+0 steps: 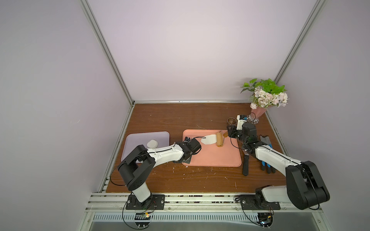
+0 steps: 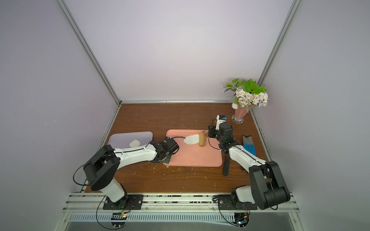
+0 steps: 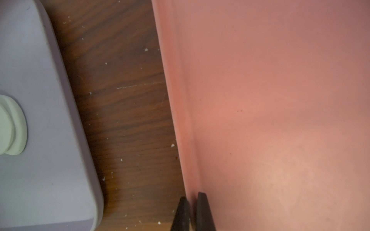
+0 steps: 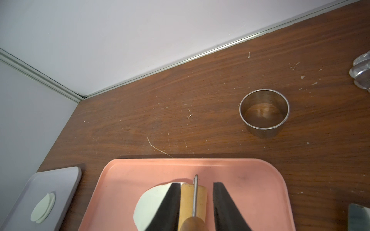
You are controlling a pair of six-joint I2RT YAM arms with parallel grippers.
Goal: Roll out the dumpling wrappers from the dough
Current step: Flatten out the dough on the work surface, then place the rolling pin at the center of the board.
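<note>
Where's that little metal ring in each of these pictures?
Top view: steel ring right of centre, just beyond the pink tray.
Top view: the same spot.
Left wrist: not in it.
Right wrist: right of centre, beyond the tray.
Shared landmark: the pink tray, in all four.

No text, label, brand or number can be read anywhere.

A brown wood-grain table [image 1: 180, 118], speckled with white crumbs [image 1: 188, 176], carries a pink tray [image 1: 216, 158] near its middle. A lavender tray [image 1: 140, 138] sits just beside the pink tray on the left arm's side. Beyond the pink tray's far right corner stand a steel ring [image 1: 231, 120] and a vase of flowers [image 1: 257, 114]. Along its right edge lies a black-handled tool [image 1: 245, 166], and farther out a pair of blue-and-black gloves [image 2: 249, 147].
</note>
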